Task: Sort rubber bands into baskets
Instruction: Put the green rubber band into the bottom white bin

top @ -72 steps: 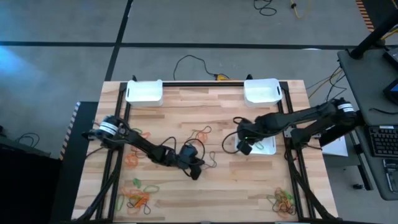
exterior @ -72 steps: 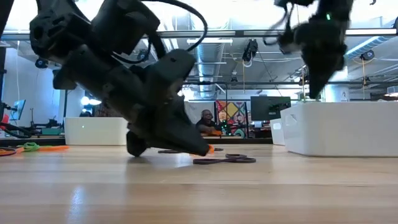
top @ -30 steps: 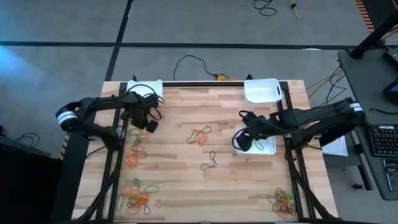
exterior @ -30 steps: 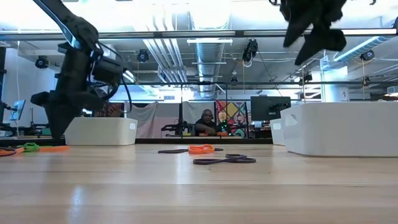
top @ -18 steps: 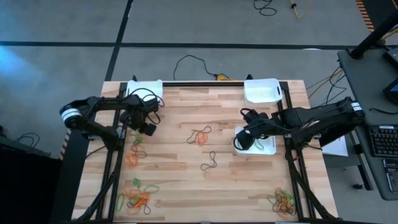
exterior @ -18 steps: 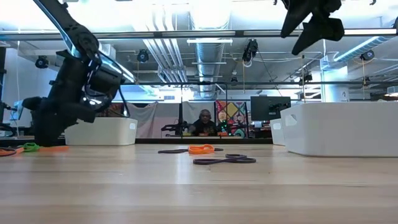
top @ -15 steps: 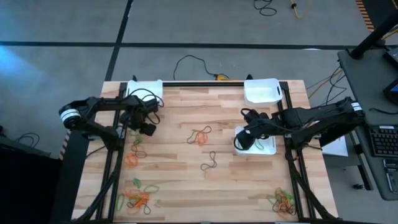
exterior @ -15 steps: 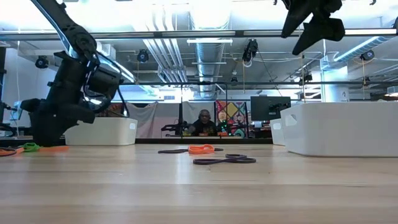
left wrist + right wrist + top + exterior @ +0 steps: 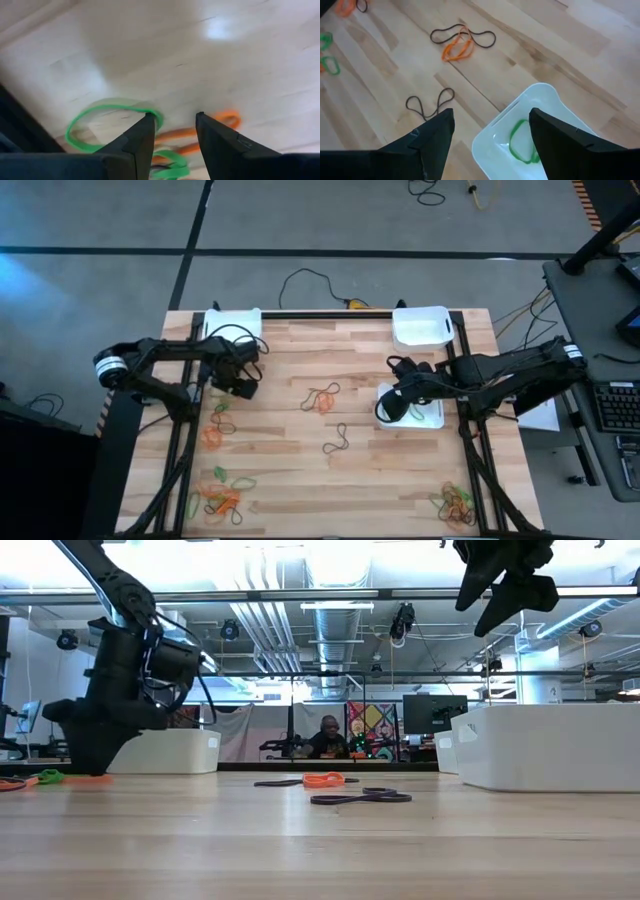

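Observation:
Three white baskets stand on the wooden table: far left (image 9: 232, 328), far right (image 9: 420, 325) and mid right (image 9: 425, 412). The mid-right basket (image 9: 540, 145) holds a green rubber band (image 9: 522, 140). My left gripper (image 9: 243, 386) is open, low over the table just near of the far-left basket. Its fingertips (image 9: 172, 120) stand above a green band (image 9: 112, 122) and orange bands (image 9: 210, 132), with nothing between them. My right gripper (image 9: 392, 408) hangs open and high (image 9: 505, 590) over the left rim of the mid-right basket, holding nothing.
Loose bands lie mid-table: an orange and dark cluster (image 9: 320, 395) and a dark one (image 9: 338, 438). More lie at the left (image 9: 213, 430), with piles near left (image 9: 222, 492) and near right (image 9: 455, 502). A person sits in the room beyond (image 9: 330, 735).
My left gripper has come across from mid-table toward the bands at the table's left, tipping on the way and straightening again. My right gripper has stayed over the mid-right basket's rim.

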